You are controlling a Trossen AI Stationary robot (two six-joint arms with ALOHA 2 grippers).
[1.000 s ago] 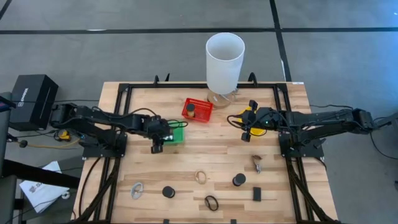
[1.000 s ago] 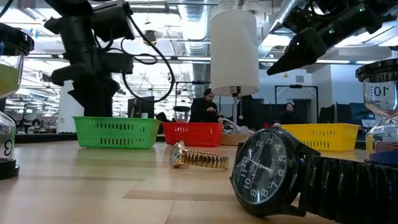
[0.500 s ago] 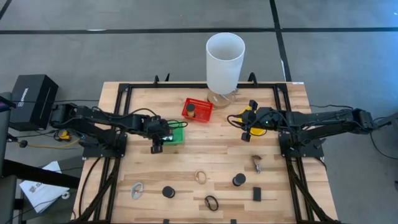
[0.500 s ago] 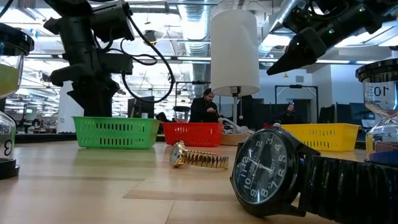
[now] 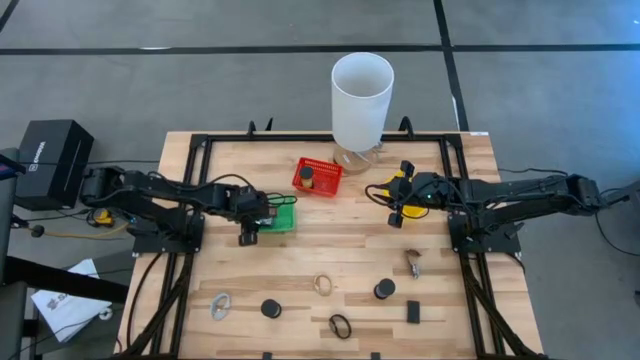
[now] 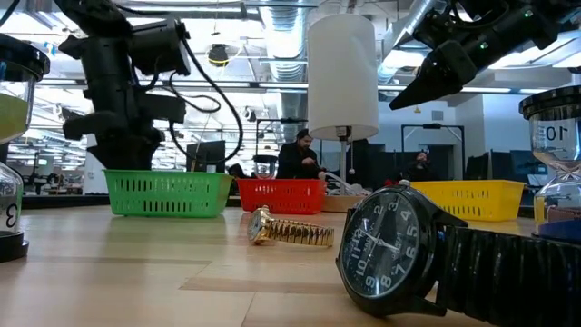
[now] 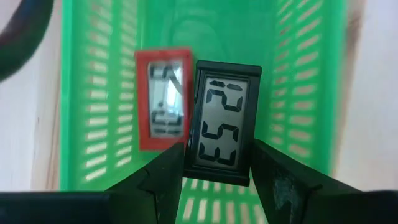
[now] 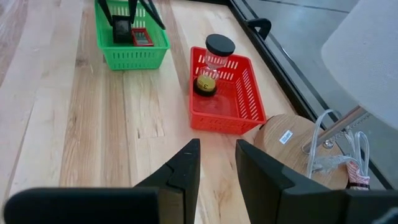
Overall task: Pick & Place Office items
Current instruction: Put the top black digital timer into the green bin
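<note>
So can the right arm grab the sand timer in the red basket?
Probably yes. The right gripper is open, empty and pointed toward the red basket. The sand timer stands upright in it with nothing above or in between.

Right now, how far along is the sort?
Done: a red digital clock lies in the green basket, and a sand timer stands in the red basket.
In hand: the left hand holds a black digital clock over the green basket.
Left: about seven items on the table's near half, among them a gold watch and a black watch. The right hand waits open.
</note>
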